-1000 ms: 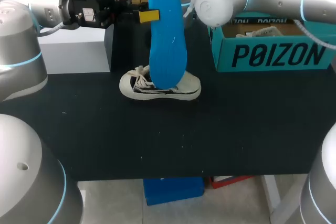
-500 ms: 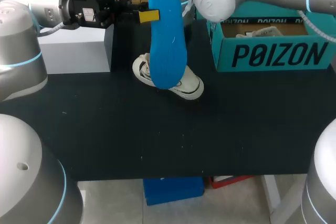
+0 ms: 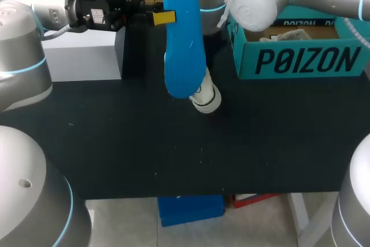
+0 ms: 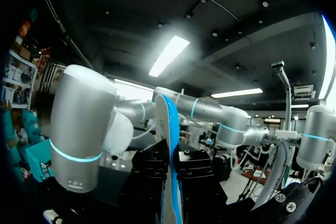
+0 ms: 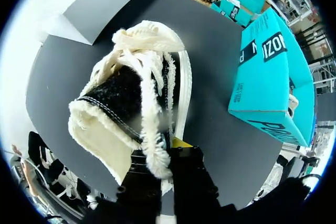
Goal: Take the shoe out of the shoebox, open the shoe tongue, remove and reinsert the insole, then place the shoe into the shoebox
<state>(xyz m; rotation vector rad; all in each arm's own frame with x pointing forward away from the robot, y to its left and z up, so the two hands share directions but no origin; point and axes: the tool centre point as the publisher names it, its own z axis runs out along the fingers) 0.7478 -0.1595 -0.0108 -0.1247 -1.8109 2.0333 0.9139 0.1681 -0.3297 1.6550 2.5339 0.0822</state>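
Now reinserting: left gripper (image 3: 163, 18) pinches blue foam insole (image 3: 184, 44) beside teal cardboard shoebox (image 3: 300, 59); right gripper (image 5: 167, 146) seemingly clamps cream-black canvas shoe (image 5: 134, 103); aligning should follow.

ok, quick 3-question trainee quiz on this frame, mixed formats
1. True or false: the left claw grips the blue insole.
2. The shoe is: A) held by the right claw; B) lying flat on the table; C) inside the shoebox.
3. Fill in: in the head view the shoebox stands to the ____ of the insole.

Key: 1 true; 2 A; 3 right.
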